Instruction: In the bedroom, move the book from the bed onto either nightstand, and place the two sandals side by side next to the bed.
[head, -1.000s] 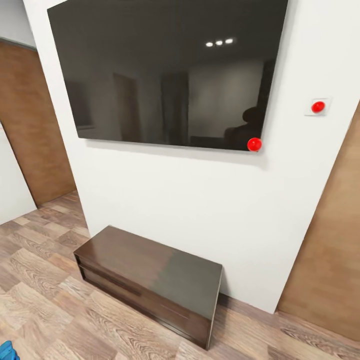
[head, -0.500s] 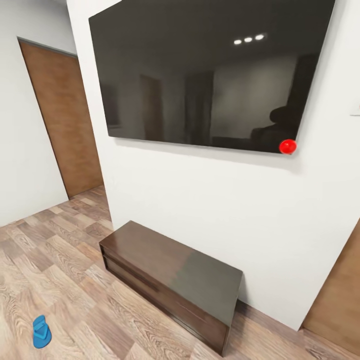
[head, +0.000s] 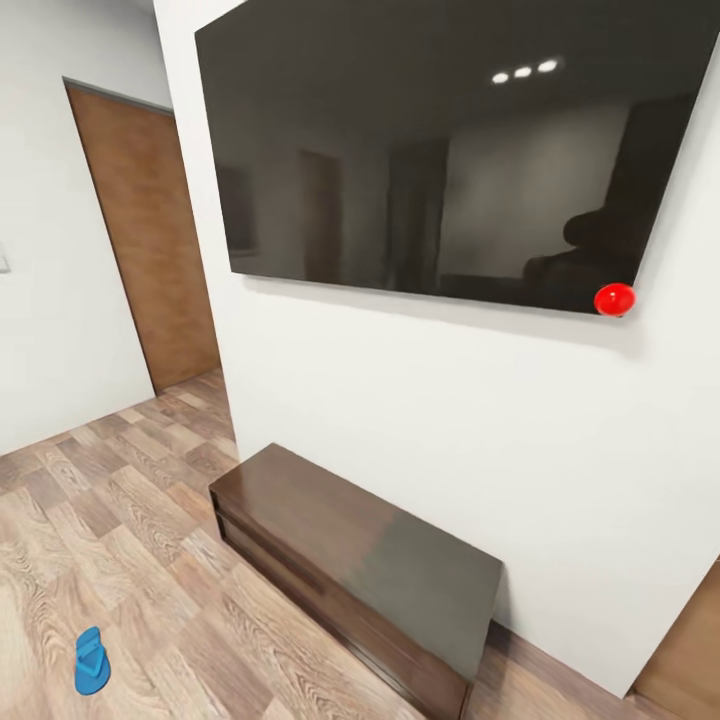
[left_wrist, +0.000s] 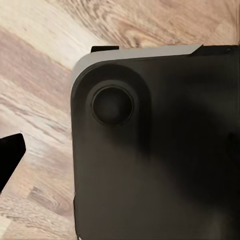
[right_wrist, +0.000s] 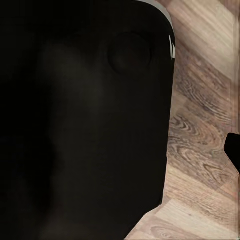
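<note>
One bright blue sandal (head: 92, 662) with a blue strap lies flat on the wood-plank floor at the lower left of the head view, well left of the long bench. The book, the bed and the nightstand are out of view. In the left wrist view a black fingertip (left_wrist: 10, 152) juts in at the frame edge over the floor, beside a dark rounded part of my own body (left_wrist: 155, 150). The right wrist view has a similar black tip (right_wrist: 233, 146) next to a dark body part (right_wrist: 85, 125). Neither view lets me tell how the jaws stand.
A long low dark brown bench (head: 360, 570) stands against a white wall under a large black wall screen (head: 440, 150) with a red ball (head: 614, 299) at its corner. A brown door (head: 150, 230) is at the left. Open floor (head: 100, 520) lies left of the bench.
The head camera has swung left: the bench and screen have slid right in the picture, the left door has come further into sight, and the sandal now shows whole.
</note>
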